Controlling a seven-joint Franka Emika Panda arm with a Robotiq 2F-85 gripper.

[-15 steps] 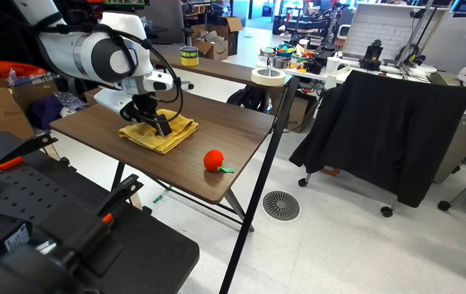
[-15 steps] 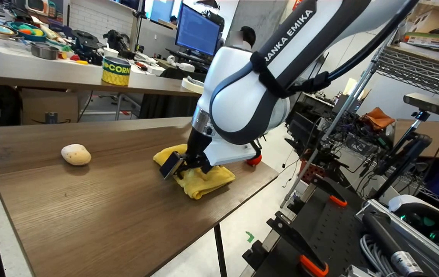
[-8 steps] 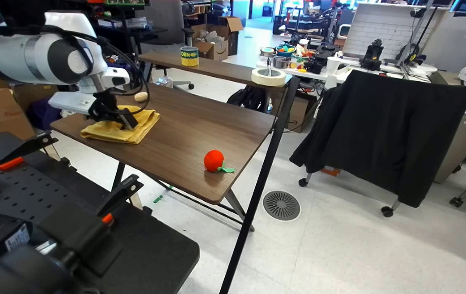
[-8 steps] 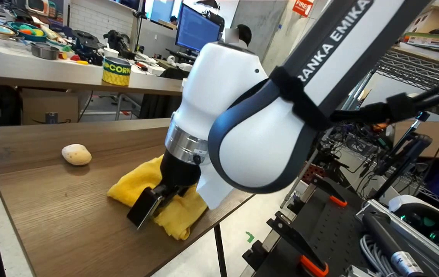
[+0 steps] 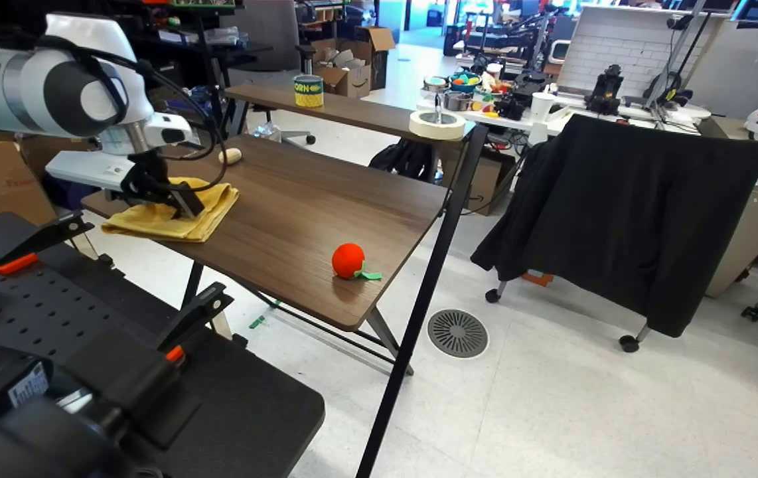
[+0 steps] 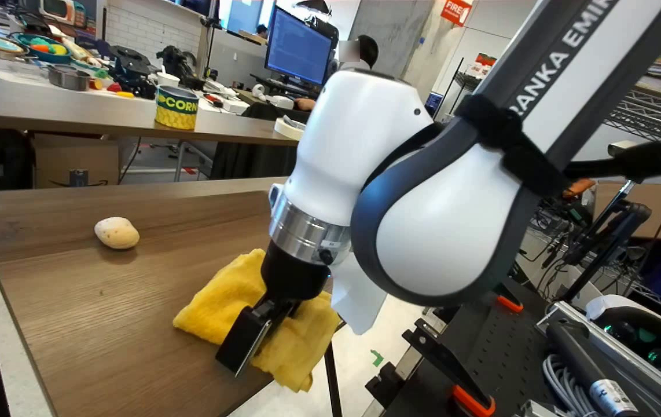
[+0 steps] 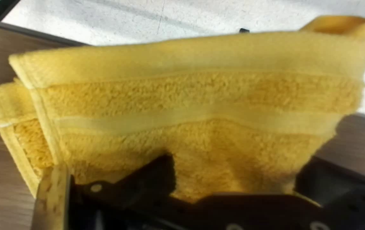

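Observation:
A folded yellow towel [image 5: 210, 219] lies on the brown table, with one corner out over the table's edge. My gripper [image 7: 235, 174] points down onto it, its jaws wide apart. In the wrist view the towel [image 7: 201, 92] fills the middle, and its cloth shows between the two dark fingers [image 7: 161, 172]. In an exterior view one finger [image 6: 243, 341] comes down at the towel's near side, while the far one is hidden. Whether the fingertips press the cloth or the tabletop cannot be made out.
A potato [image 6: 117, 233] and a red ball with a green leaf [image 5: 348, 260] lie on the table [image 5: 299, 265]. A corn can [image 6: 176, 107] and a tape roll [image 5: 437, 125] stand on the raised shelf behind. A black cart with clamps [image 5: 200, 315] is alongside.
Gripper and towel have shifted together across the table to its edge, leftward in an exterior view. The potato has come out from behind the arm there. The jaws stay wide apart.

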